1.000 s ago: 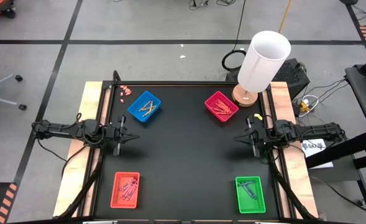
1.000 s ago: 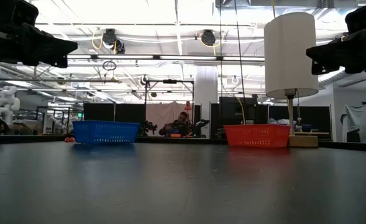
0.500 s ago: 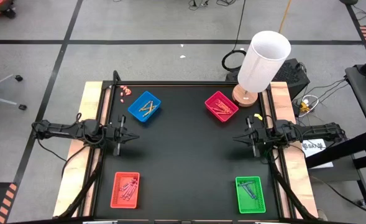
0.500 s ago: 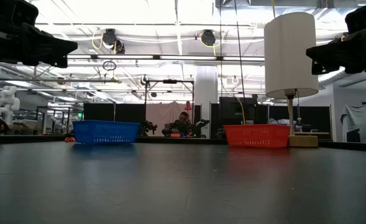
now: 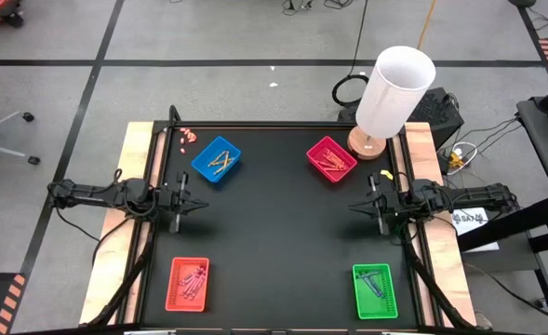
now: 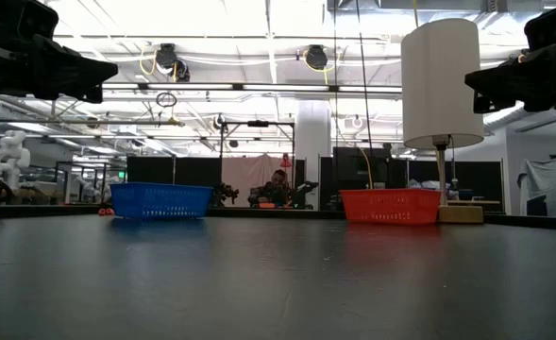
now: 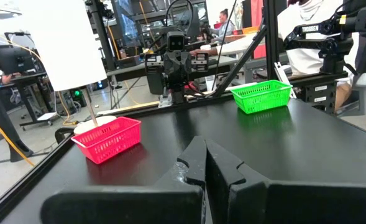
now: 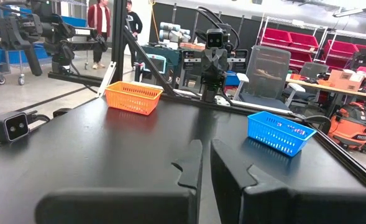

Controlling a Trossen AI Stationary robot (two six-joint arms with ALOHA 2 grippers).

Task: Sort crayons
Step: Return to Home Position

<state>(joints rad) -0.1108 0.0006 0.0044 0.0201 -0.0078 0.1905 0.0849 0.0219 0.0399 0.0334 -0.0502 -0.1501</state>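
Four trays hold every crayon I can find, such as the yellow-orange crayons (image 5: 220, 160) in the blue tray (image 6: 160, 200). None lies loose on the black table (image 5: 274, 242). Both arms hang at the table's sides, the left gripper (image 5: 202, 204) and right gripper (image 5: 353, 207) pointing at each other across bare tabletop. Each has its jaws closed on nothing (the right shows a hairline slit, no more).

With the sorting apparently done and the arms at or near rest, little looks at risk. The likeliest trouble, I judge, is the lamp (image 5: 394, 88). It is tall, with a broad white shade on a thin stem and a small round wooden foot, so it is probably top-heavy. It stands near the right arm, just beside the magenta tray (image 7: 108, 140), and a wide swing of that arm could tip it.

The trays are light plastic lattice with low walls, and a nudge would likely slide them on the smooth matte top. The crayons are thin sticks that look waxy and prone to roll. The orange tray (image 8: 133, 98) and green tray (image 7: 261, 97) sit at the table's other end. Tiny pink bits (image 5: 188, 135) lie near the blue tray.
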